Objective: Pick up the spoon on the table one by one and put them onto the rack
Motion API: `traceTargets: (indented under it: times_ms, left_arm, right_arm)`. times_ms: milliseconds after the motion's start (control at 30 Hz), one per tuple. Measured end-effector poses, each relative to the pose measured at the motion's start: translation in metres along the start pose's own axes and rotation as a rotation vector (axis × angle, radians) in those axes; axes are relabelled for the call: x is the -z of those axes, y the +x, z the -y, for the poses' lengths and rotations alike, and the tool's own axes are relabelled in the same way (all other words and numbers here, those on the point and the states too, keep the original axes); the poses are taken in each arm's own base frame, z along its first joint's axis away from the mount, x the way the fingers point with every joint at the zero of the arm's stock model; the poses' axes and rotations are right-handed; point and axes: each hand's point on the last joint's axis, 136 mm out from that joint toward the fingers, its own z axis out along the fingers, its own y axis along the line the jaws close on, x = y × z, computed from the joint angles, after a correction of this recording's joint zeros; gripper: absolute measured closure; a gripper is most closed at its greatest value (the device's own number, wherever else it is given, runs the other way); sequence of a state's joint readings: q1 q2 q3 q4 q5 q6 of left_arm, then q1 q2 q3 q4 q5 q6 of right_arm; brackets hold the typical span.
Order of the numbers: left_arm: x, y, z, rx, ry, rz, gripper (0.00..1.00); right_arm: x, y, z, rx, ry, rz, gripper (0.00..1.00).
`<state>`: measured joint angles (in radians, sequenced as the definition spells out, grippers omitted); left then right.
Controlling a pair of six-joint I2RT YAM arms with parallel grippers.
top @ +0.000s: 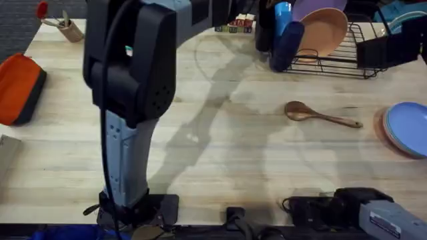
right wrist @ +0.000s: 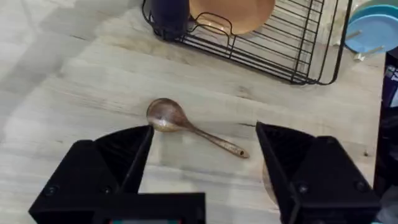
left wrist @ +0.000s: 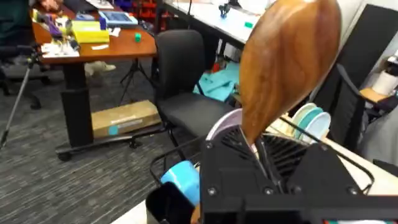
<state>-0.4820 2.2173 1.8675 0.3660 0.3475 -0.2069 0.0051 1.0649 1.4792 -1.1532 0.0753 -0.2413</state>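
A: Holding one wooden spoon bowl-up, the left gripper is clamped on its handle, raised above the black wire dish rack at the far right of the table. What does the release call for?

B: Judged from this position: lower the spoon over an unoccupied run of rack wires, clear of the peach plate and the dark blue cup. Turn the handle across the bars, not along them, so it cannot slip through. Part the fingers only once the spoon bears on the wires.

A: And the second spoon?

B: It lies flat on the table just in front of the rack, bowl toward the centre, handle pointing at the stacked blue plates near the right edge. The right gripper hangs by the right end of the rack with its fingers wide apart, not touching the spoon.

A: Recommended grip?

B: Close across the slim handle near the neck, fingers square to it. A flat spoon on wood leaves little to get under, so the likely fault is a skid or a pinch on the tip alone.
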Motion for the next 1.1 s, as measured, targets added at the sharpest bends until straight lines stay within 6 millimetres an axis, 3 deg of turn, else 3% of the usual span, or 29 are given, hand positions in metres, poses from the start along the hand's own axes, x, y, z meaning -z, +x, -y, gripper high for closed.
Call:
traceTargets:
  times_ms: [233, 633, 933, 1033, 1100]
  left_arm:
    - [-0.013, 0.035, -0.012, 0.006, -0.004, -0.007, 0.956]
    - [-0.011, 0.024, -0.021, -0.010, -0.030, 0.044, 0.956]
    - [-0.004, 0.085, -0.037, 0.078, -0.097, -0.200, 0.957]
    - [-0.002, 0.093, -0.039, 0.090, -0.107, -0.234, 0.956]
    - [-0.002, 0.096, -0.040, 0.094, -0.114, -0.242, 0.879]
  right_arm:
    - [0.000, 0.000, 0.000, 0.000, 0.000, 0.000, 0.005]
    - [0.000, 0.000, 0.000, 0.003, 0.000, 0.000, 0.005]
    - [0.000, 0.000, 0.000, 0.003, 0.000, 0.000, 0.005]
    - [0.000, 0.000, 0.000, 0.003, 0.000, 0.000, 0.005]
    - [0.000, 0.000, 0.000, 0.003, 0.000, 0.000, 0.005]
